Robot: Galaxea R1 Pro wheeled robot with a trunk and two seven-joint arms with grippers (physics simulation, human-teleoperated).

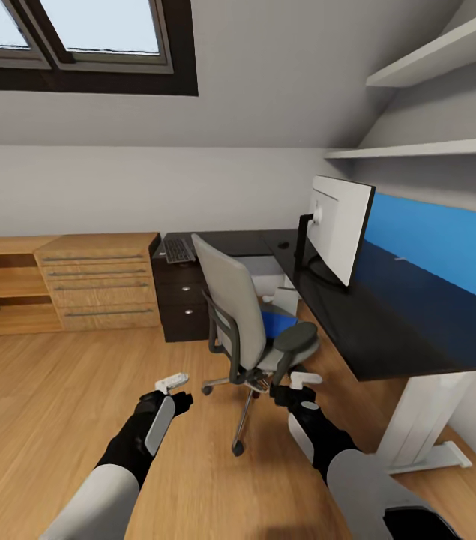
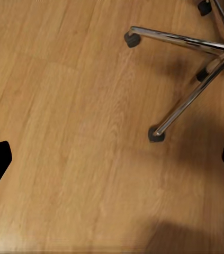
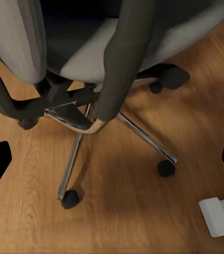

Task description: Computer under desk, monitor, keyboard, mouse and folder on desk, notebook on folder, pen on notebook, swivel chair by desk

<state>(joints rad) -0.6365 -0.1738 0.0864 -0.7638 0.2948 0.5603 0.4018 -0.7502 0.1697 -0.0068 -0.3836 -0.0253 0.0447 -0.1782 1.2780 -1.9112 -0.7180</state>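
While the blue folder (image 1: 278, 322) lies flat on the seat of the swivel chair (image 1: 232, 300), tucked between backrest and armrest (image 1: 296, 335), access looks best from above. Judged thin, light, semi-stiff and slick: pinch an exposed edge, not the flat face. The chair rolls on casters, so any push may shift it. Left end effector (image 1: 172, 384) and right end effector (image 1: 303, 379) both released, fingers spread, hovering over the floor near the chair base. Monitor (image 1: 339, 225) is on the desk (image 1: 387, 330); keyboard (image 1: 179, 250) on the far corner.

Folder (image 1: 277, 322) mostly hidden behind swivel chair (image 1: 245, 315) backrest, armrest.
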